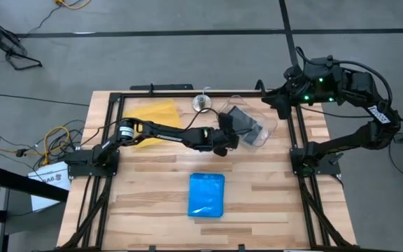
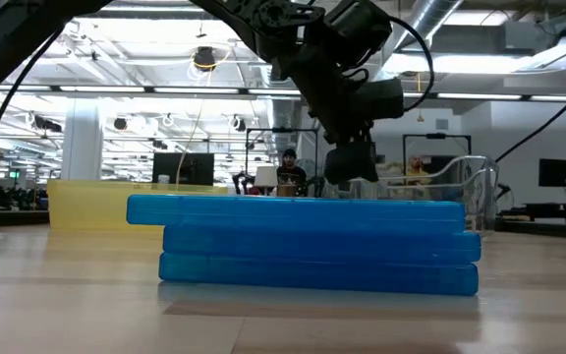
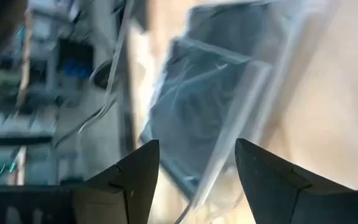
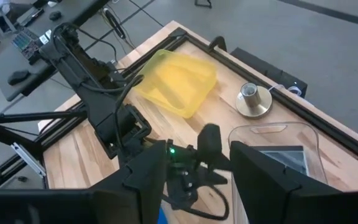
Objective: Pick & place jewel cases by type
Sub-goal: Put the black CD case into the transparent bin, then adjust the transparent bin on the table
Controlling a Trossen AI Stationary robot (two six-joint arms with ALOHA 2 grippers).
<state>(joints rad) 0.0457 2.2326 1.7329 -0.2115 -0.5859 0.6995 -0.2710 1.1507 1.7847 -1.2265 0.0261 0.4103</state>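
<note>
A clear jewel case with a black inside (image 1: 242,122) (image 3: 197,106) (image 4: 284,158) lies tilted in the clear tub (image 1: 263,131) (image 4: 272,132) at the table's far middle. My left gripper (image 1: 228,137) (image 3: 194,146) (image 2: 352,162) stands open at the tub's left side. Its fingers straddle the case's near clear edge, and I see no touch. Three blue jewel cases (image 1: 207,194) (image 2: 312,241) lie stacked flat on the table, near the front. My right gripper (image 1: 277,98) (image 4: 197,152) hangs open and high over the far right corner, with nothing between its fingers.
A yellow tray (image 1: 156,113) (image 4: 176,81) (image 2: 86,202) rests at the far left of the table. A small round metal piece (image 1: 201,103) (image 4: 253,99) stands by the far edge between the tray and the tub. Bare wood (image 1: 145,203) lies around the blue stack.
</note>
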